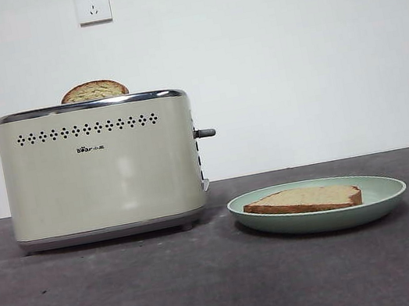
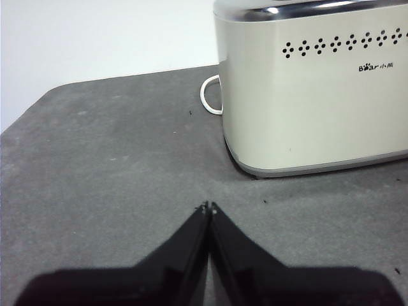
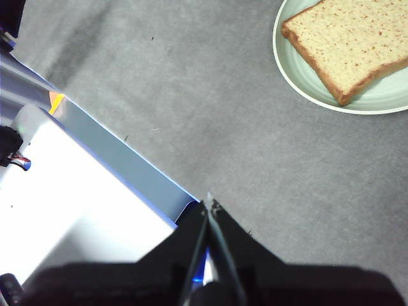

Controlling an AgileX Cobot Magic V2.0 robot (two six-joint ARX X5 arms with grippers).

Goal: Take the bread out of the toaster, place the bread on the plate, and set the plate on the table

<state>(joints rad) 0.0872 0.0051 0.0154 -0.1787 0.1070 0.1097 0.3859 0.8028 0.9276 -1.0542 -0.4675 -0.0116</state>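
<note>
The bread [image 1: 305, 199] lies flat on the pale green plate [image 1: 386, 191], which rests on the table [image 1: 212, 286] to the right of the cream toaster [image 1: 102, 171]. The right wrist view also shows the bread [image 3: 354, 44] on the plate [image 3: 299, 76], well away from my right gripper [image 3: 209, 203], which is shut and holds nothing. My left gripper [image 2: 209, 206] is shut and empty, held back from the toaster [image 2: 319, 89]. Neither arm appears in the front view.
A narrower slice with a rounded, speckled brown top [image 1: 94, 91] sticks up from the toaster's slot. The grey lever [image 1: 205, 133] juts from the toaster's right side. A white cord [image 2: 210, 95] loops behind the toaster. A white and blue edge [image 3: 95, 191] borders the table near my right gripper.
</note>
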